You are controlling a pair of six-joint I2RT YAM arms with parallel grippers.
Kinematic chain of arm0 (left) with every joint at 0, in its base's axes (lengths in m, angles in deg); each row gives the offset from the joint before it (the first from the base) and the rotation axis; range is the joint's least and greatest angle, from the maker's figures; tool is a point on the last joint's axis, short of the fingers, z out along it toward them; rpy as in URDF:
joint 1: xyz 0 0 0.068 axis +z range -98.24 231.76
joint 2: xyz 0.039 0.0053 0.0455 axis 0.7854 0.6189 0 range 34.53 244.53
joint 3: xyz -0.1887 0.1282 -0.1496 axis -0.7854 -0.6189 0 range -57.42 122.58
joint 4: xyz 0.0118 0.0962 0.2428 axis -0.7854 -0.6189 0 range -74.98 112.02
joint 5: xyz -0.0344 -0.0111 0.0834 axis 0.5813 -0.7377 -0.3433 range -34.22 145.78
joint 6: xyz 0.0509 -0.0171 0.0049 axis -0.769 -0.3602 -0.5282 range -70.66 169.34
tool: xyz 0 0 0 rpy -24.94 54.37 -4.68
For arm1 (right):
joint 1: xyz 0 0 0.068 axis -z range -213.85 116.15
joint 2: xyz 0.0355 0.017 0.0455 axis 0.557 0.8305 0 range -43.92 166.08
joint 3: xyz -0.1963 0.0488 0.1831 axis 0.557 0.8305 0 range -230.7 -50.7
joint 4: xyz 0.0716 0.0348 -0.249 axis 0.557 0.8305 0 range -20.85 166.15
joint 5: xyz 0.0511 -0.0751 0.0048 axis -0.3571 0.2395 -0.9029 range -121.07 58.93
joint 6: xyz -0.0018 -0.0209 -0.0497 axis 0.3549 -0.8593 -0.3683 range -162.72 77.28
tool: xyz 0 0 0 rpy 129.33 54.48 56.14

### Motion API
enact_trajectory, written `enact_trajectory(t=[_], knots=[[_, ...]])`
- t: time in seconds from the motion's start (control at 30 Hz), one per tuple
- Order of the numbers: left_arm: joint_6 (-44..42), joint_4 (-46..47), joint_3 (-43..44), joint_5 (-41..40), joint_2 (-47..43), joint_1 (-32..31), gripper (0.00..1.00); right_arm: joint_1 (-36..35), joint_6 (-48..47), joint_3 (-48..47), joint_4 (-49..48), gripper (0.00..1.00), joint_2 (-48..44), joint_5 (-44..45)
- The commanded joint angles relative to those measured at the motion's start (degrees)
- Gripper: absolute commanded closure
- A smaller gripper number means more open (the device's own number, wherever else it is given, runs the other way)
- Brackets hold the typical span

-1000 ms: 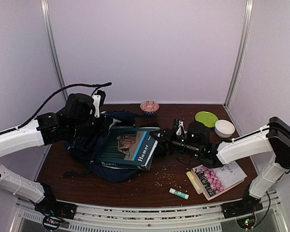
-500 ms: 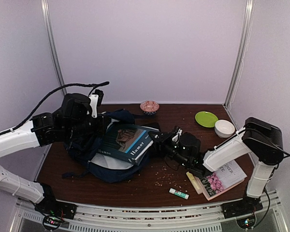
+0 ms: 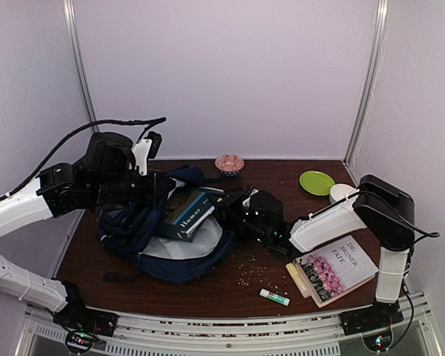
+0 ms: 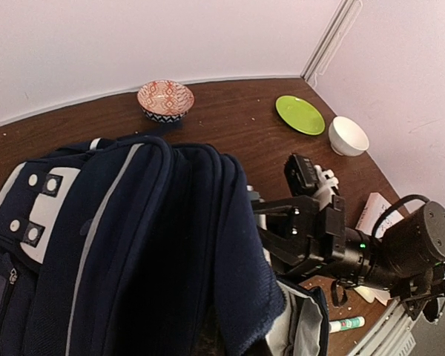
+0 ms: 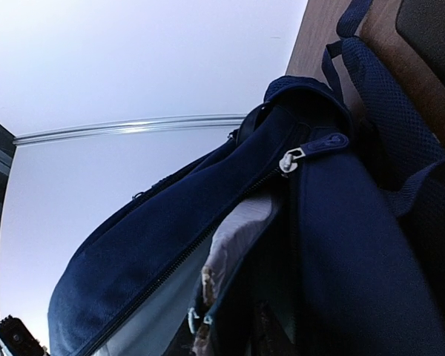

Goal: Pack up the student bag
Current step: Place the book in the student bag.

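Observation:
The student bag lies left of centre, navy with its mouth held open and pale lining showing. My left gripper is shut on the bag's upper rim and holds it up; in the left wrist view the navy fabric hides its fingers. A teal book titled "Humor" is tilted partway inside the mouth. My right gripper is shut on the book's right edge; it also shows in the left wrist view. The right wrist view looks into the bag, with the book ahead.
A patterned bowl stands at the back. A green plate and a white bowl are back right. A flowered book, a yellow stick and a glue stick lie front right. Crumbs dot the table.
My right gripper has moved left and pushed the "Humor" book from on top of the bag into its mouth. My left gripper has lifted the rim higher.

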Motion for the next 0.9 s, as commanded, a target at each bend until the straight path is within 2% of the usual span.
enact_trajectory(t=[0.0, 0.4, 0.7, 0.8, 0.87], knots=[[2.38, 9.77, 2.74, 5.43, -1.52, -1.29, 1.0, 0.07, -0.32, -8.05, 4.77, 0.82, 0.75, -3.38], [1.6, 16.4, 4.07, 9.32, 1.47, -1.83, 1.0, -0.77, -1.98, -23.1, 21.52, 0.83, 8.96, -12.09], [1.23, 20.62, 4.54, 14.05, 2.51, -2.09, 1.0, -1.37, -3.73, -32.12, 27.96, 0.82, 14.06, -15.22], [0.18, 19.4, 4.53, 11.93, 1.77, -2.1, 1.0, -1.37, -5.41, -33.34, 28.38, 0.78, 14.88, -16.93], [-0.8, 18.71, 3.72, 9.7, 0.57, -2.1, 1.0, -1.2, -6.61, -33.73, 29.03, 0.71, 14.46, -18.65]])
